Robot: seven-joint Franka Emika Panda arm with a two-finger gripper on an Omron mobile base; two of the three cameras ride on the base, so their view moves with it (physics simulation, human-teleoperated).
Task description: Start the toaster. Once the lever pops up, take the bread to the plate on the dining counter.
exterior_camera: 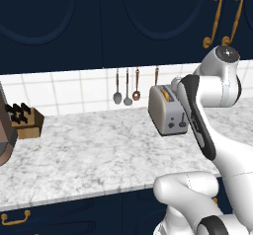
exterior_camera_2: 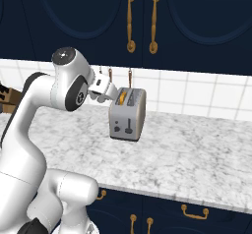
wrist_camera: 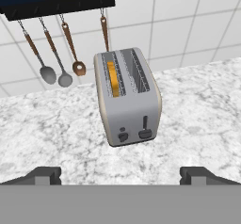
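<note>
Gripper [wrist_camera: 120,173]: jaws spread wide, holding and touching nothing, poised above the toaster [wrist_camera: 128,96].
Toaster: on the marble counter [wrist_camera: 197,105] by the tiled wall.
Bread [wrist_camera: 112,78]: in the toaster's left slot.

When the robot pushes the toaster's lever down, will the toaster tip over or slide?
Probably not tip: the toaster is boxy and sits flat on the counter. It might slide a little, since the marble looks smooth. The lever sits low on the end face, so a downward push should mostly press it into the counter.
</note>
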